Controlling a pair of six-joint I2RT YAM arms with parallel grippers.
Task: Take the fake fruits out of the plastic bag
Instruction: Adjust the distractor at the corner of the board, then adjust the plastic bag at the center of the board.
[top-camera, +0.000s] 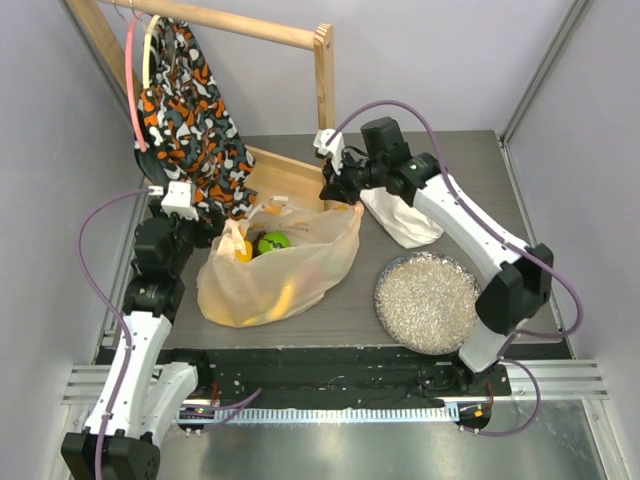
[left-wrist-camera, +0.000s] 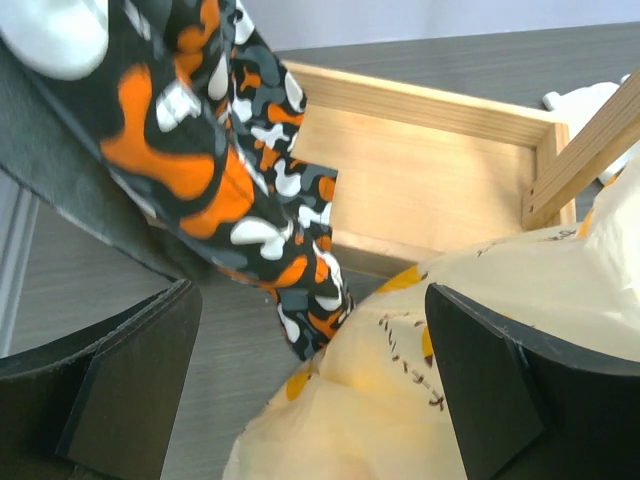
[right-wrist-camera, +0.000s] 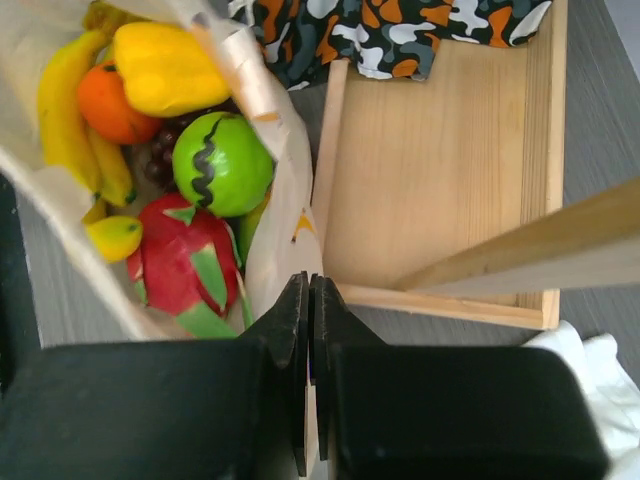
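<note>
The plastic bag (top-camera: 275, 270) is seen lying open on the desk (top-camera: 345, 315), just left of centre, with the fake fruits (right-wrist-camera: 110, 105) heaped inside; a banana bunch (right-wrist-camera: 60, 100), a green round (right-wrist-camera: 222, 163) and a pink dragon fruit (right-wrist-camera: 188, 268) are shown among them. The bag's rim at its 1 o'clock corner is pinched by the closed jaws of the right gripper (top-camera: 338, 195). The left gripper (left-wrist-camera: 310, 390) is held at the bag's 10 o'clock, jaws spread wide and nothing gripped, beside the patterned fabric (top-camera: 195, 110).
</note>
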